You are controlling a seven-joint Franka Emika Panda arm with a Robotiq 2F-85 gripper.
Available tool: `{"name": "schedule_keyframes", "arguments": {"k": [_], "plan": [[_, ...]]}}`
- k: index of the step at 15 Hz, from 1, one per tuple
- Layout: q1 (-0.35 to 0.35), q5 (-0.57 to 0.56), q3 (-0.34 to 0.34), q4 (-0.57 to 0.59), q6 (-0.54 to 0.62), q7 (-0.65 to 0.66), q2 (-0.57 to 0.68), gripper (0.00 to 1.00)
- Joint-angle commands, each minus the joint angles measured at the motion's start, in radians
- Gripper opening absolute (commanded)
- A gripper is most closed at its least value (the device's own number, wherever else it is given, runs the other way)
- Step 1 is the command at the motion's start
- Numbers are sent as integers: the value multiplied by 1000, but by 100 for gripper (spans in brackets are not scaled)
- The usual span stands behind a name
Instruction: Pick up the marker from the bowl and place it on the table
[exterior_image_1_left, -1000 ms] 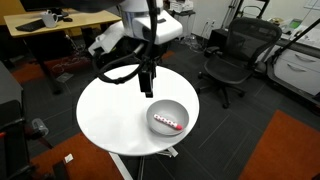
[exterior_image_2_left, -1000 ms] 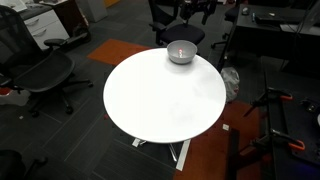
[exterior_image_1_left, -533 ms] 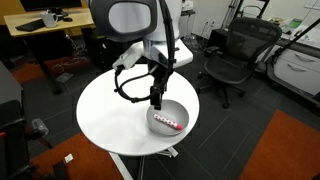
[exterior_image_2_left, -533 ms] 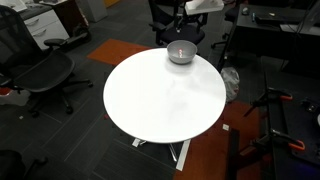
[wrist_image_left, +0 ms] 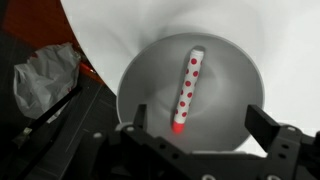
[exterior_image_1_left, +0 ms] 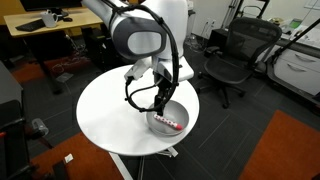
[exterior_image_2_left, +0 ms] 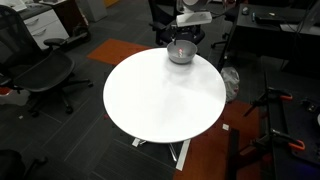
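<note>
Office floor, dark carpet; round white table (exterior_image_1_left: 108, 112) in the middle, desk (exterior_image_1_left: 45, 24) and chair (exterior_image_1_left: 236, 55) behind.

Gripper (wrist_image_left: 200, 122): jaws apart, nothing between them. It hangs over the bowl (wrist_image_left: 136, 72), pointing down. In the wrist view one finger shows at each side of the bowl's near half.

Marker (wrist_image_left: 187, 92): lies flat on the bowl floor, roughly mid-bowl, touching nothing else. White body with red dots, red end toward the gripper. Its long axis runs across the line between the fingers.

Handling (judgement):
- Light, stiff, smooth round barrel. Likely to roll or slip if pinched off-centre.
- Best hold is across the barrel near mid-length, where the bowl floor is flattest and the sloping wall is farthest from the fingers.
- Bowl looks light and smooth-bottomed, so it could slide on the table if a finger pushes its wall.
- No fragility concern.

Outward: the bowl sits near the table edge in both exterior views (exterior_image_2_left: 180, 54). A crumpled pale bag (wrist_image_left: 45, 76) lies on the floor beyond the table rim.

Hard to make out:
- Bowl's near rim is hidden behind the gripper body in the wrist view.
- Finger bases are cut off at the frame bottom.
- Height of the fingertips above the bowl floor cannot be told.
- Marker (exterior_image_1_left: 168, 124) is only a red-white speck in an exterior view.
</note>
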Motion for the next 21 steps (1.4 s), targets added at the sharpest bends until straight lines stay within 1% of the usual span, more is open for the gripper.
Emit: {"name": "schedule_keyframes", "arguments": {"k": [1, 9, 20, 21], "plan": [[-7, 51, -4, 69, -35, 3, 61, 100], [-38, 98, -8, 151, -58, -4, 163, 100], [-48, 91, -16, 241, -91, 1, 256, 100], [-47, 89, -18, 246, -90, 3, 262, 75]]}}
